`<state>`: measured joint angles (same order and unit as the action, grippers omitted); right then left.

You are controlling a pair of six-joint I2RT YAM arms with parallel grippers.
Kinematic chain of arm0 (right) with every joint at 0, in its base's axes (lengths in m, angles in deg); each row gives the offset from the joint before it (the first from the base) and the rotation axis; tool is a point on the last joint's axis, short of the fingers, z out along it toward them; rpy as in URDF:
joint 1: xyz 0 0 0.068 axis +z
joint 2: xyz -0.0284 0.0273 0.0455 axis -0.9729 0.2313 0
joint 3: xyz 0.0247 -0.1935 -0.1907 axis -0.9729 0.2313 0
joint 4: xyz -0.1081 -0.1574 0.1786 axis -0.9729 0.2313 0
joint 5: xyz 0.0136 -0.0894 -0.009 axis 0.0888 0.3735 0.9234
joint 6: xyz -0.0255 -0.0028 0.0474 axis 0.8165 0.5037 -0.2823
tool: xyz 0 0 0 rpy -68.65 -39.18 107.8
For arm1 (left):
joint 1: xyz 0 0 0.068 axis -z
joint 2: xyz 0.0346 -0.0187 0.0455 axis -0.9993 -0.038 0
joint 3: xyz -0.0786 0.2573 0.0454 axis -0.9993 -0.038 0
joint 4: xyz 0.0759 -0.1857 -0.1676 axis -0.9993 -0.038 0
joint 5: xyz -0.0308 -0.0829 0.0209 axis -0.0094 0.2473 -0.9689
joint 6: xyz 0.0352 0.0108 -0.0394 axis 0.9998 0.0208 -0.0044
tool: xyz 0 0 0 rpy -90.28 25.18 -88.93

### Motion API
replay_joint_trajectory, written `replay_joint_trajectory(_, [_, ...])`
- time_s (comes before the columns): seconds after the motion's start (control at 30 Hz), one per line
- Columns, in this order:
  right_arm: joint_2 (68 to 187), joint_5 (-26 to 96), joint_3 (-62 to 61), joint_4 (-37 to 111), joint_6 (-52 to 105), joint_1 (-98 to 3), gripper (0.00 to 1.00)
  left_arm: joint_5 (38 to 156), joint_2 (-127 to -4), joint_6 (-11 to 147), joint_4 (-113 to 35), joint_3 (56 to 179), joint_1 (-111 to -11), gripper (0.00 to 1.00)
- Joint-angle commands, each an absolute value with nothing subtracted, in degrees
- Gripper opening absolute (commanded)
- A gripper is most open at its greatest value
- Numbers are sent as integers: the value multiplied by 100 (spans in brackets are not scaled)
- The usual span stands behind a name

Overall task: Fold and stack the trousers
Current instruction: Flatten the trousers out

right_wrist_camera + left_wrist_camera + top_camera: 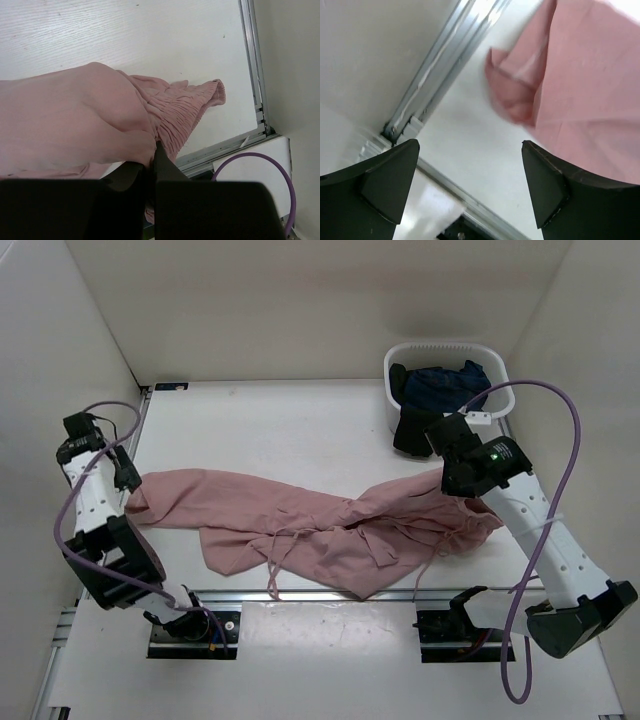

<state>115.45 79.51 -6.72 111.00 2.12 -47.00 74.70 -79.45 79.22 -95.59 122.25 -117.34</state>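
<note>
Your fold has not begun. The long dusty-pink trousers (300, 525) of thin soft fabric lie strung out across the white worktop (300, 430), one end near the left edge and the other near the right, with a twist and a bunching of cloth through the middle and thin cords trailing toward the near edge.

Your left hand (470, 150) stands wide with nothing between its fingers. It hangs just beside the left end of the trousers, over bare worktop and the metal edge rail (427, 95).

Your right hand (152, 155) is pinched onto the cloth at the right end, close to the gathered elastic band (195, 107).

Judging by this, you have at most a rough lay-out. What remains is flattening the twist, bringing the legs together, folding them over, and setting the bundle on a stack; no such stack shows on the worktop.

The white plastic basket (445, 348) at the back right holds a dark navy garment (445, 385) and a black garment (410, 430) draped over its rim. Leave those alone.
</note>
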Motion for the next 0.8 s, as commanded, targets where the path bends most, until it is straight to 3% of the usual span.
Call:
replay_joint_trajectory(0.0, [11515,8073,-585,10886,302,-4727,0,7307,-7736,7914,-9610,11504,-11753,95])
replay_joint_trajectory(0.13, [11568,8020,-585,10886,302,-4727,0,7448,-7921,7914,-9313,10888,-11753,95])
replay_joint_trajectory(0.47, [11620,8073,-480,10772,302,-4727,0,8028,-9141,7914,-8732,11484,-11700,99])
replay_joint_trajectory(0.5, [11673,8073,-480,10771,354,-4727,0,8028,-9282,7914,-8732,11563,-11700,94])
replay_joint_trajectory(0.53, [11673,8073,-480,10771,355,-4779,0,8028,-9414,7914,-8732,11642,-11700,81])
replay_joint_trajectory(0.57, [11673,8125,-549,10841,355,-4780,0,8098,-9624,7914,-8732,11704,-11700,52])
replay_joint_trajectory(0.63, [11673,8309,-672,11008,259,-4841,0,8098,-9757,7914,-8784,11783,-11700,15])
replay_joint_trajectory(0.77, [11454,9362,-1322,11719,-461,-4841,0,7477,-9356,7914,-8837,11713,-11831,15])
